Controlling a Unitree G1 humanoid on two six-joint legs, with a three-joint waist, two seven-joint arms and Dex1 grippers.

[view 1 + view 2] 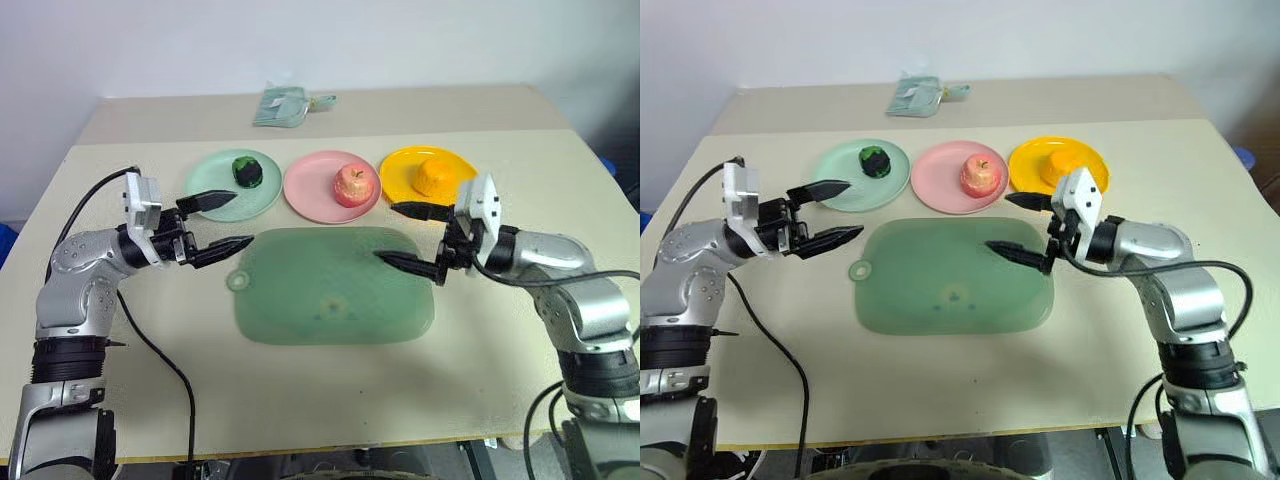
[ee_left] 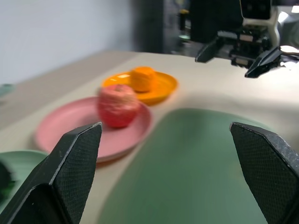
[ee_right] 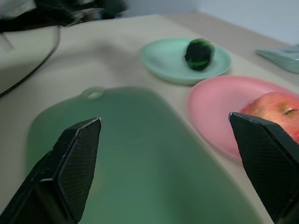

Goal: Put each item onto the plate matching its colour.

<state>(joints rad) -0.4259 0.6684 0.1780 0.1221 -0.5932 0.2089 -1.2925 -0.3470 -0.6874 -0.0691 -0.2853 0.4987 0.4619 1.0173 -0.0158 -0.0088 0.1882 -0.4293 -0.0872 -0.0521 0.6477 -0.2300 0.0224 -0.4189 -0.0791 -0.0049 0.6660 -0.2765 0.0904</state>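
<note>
All three items sit on matching plates across the upper middle of the frame: the green ball (image 1: 246,171) on the mint plate (image 1: 205,189), the apple (image 1: 353,186) on the pink plate (image 1: 309,185), the orange fruit (image 1: 436,177) on the yellow plate (image 1: 399,178). The sorting looks complete. The left gripper (image 1: 221,222) hovers at centre left, fingers spread and empty; the right gripper (image 1: 414,236) hovers at centre right over the edge of the board (image 1: 330,290), likewise spread and empty. The remaining step seems to be withdrawal: both arms should draw away level, clear of the plate rims, so that nothing gets nudged off.
</note>
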